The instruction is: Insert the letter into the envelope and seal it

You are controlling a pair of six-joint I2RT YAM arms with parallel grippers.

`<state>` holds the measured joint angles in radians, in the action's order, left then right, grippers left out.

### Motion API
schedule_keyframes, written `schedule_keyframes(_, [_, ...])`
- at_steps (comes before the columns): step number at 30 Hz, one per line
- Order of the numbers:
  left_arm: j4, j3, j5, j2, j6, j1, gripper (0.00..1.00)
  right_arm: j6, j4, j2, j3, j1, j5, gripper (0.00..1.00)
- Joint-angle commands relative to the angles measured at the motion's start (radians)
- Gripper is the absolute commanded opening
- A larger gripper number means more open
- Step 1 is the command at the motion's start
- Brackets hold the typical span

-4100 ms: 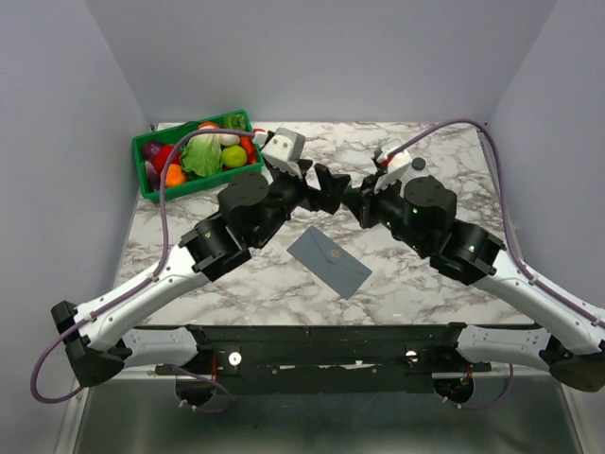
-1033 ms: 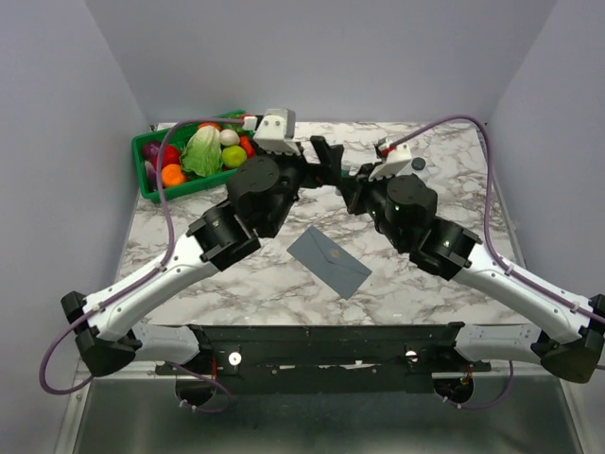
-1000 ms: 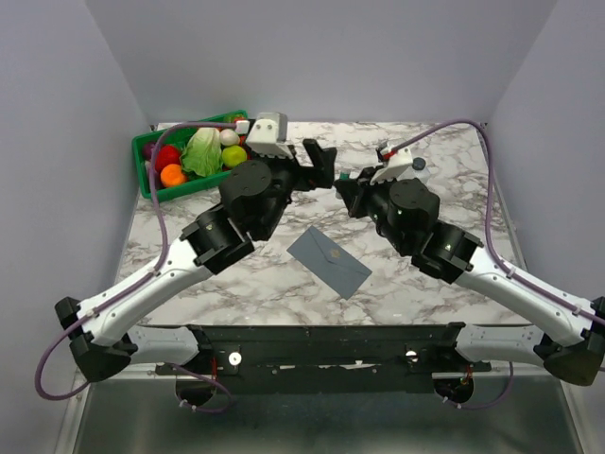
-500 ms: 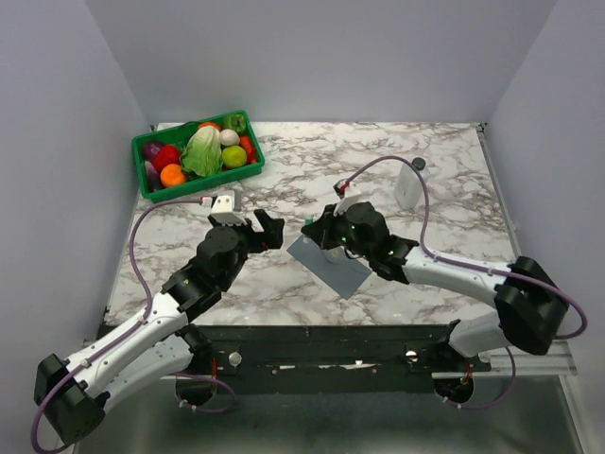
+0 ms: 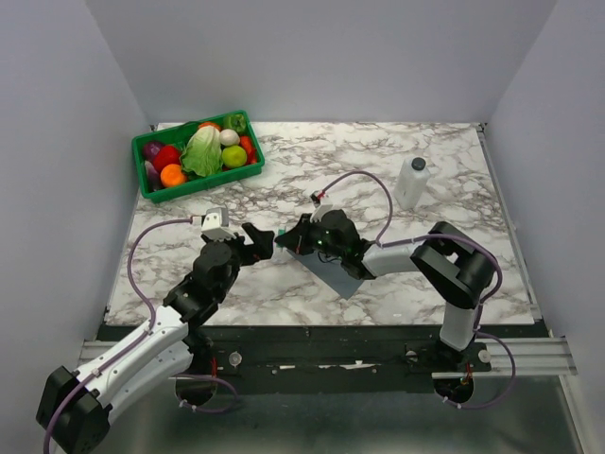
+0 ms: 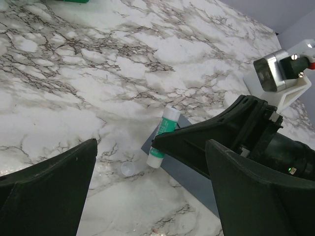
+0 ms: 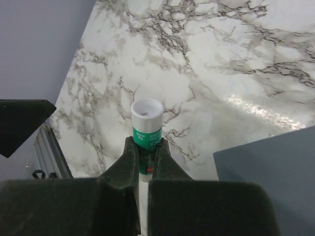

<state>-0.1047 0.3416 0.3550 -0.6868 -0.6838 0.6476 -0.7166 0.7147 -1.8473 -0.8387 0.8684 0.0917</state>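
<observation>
The slate-grey envelope (image 5: 342, 270) lies flat on the marble table, its near-left corner showing in the left wrist view (image 6: 197, 179) and its edge in the right wrist view (image 7: 275, 162). The letter is out of view. My right gripper (image 5: 289, 242) (image 7: 146, 145) hangs low over the envelope's left corner, shut on a green-and-white glue stick (image 7: 146, 125) (image 6: 164, 136) held upright. My left gripper (image 5: 257, 240) (image 6: 151, 152) faces it from the left, open, with nothing between its fingers. A small clear cap (image 6: 128, 169) lies on the table beside the stick's tip.
A green basket (image 5: 151, 186) of toy vegetables stands at the back left. A white bottle (image 5: 410, 183) stands at the back right. The table's near edge and the arms' base rail run just below the envelope.
Both arms have come down and drawn back from the raised far position to the envelope's left corner. The right gripper stays shut on the glue stick and the left stays open.
</observation>
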Motion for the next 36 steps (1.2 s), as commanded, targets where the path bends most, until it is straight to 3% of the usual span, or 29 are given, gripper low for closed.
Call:
schedule_keyframes(1, [-0.029, -0.012, -0.014, 0.024, -0.005, -0.019, 0.99, -0.06, 0.126, -0.042, -0.033, -0.005, 0.059, 0.01])
schedule_keyframes(36, [-0.072, -0.041, -0.036, 0.006, 0.029, -0.055, 0.99, -0.01, 0.109, -0.174, -0.076, -0.005, 0.111, 0.01])
